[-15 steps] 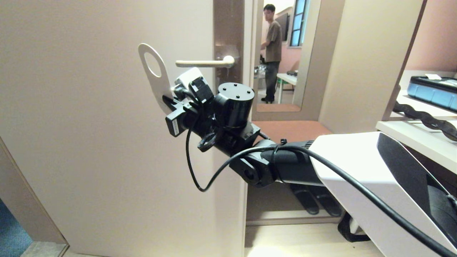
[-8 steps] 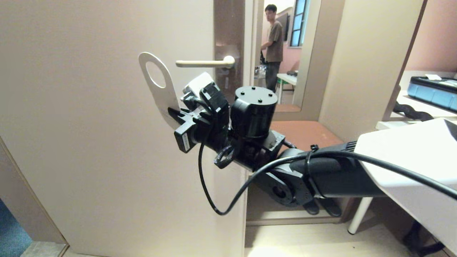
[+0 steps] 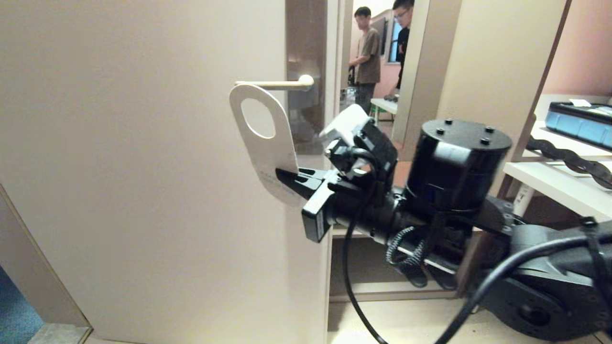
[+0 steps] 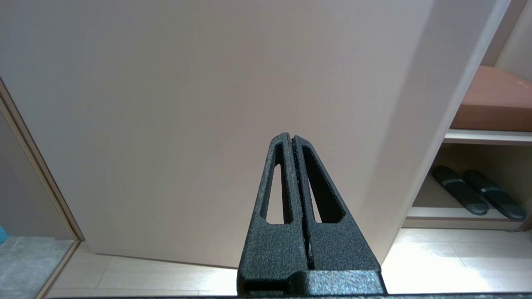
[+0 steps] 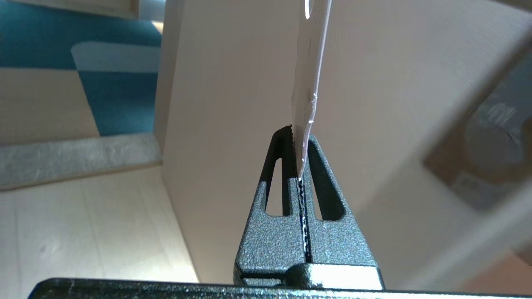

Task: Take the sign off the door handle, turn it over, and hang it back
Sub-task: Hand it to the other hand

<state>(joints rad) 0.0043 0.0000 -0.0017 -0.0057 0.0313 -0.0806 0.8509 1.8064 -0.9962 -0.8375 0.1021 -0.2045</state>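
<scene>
Nearest you, the right arm reaches in from the lower right of the head view, its black wrist and cable filling that corner. Your right pincer point(image 3: 287, 180) is clamped tight on the lower end of the sign point(image 3: 266, 143), the white face towards you. In the right wrist view the sign point(image 5: 308, 79) shows edge-on, rising from between the closed fingers. It stands nearly upright, tilted a little, with its round hole at the top end. That top end sits just below the free tip of the door handle point(image 3: 277, 84); the handle does not pass through the hole, so the sign is off the lever and carried by the pincer alone.

Your left pincer point(image 4: 292, 139) is shut on nothing, seen only in its own wrist view, facing the lower part of the door point(image 4: 208, 104).

Behind the sign, the cream lever runs level to its rounded pivot on the brown plate point(image 3: 306, 48) at the door's edge.

Low beside the door, an open shelf point(image 4: 486, 137) holds a pair of dark slippers point(image 4: 478, 193) underneath. To the right, a blue case point(image 3: 581, 122) lies on a white surface point(image 3: 550, 184).

Farthest off, reflected in the mirror, two people point(image 3: 368, 52) stand by a small table.
</scene>
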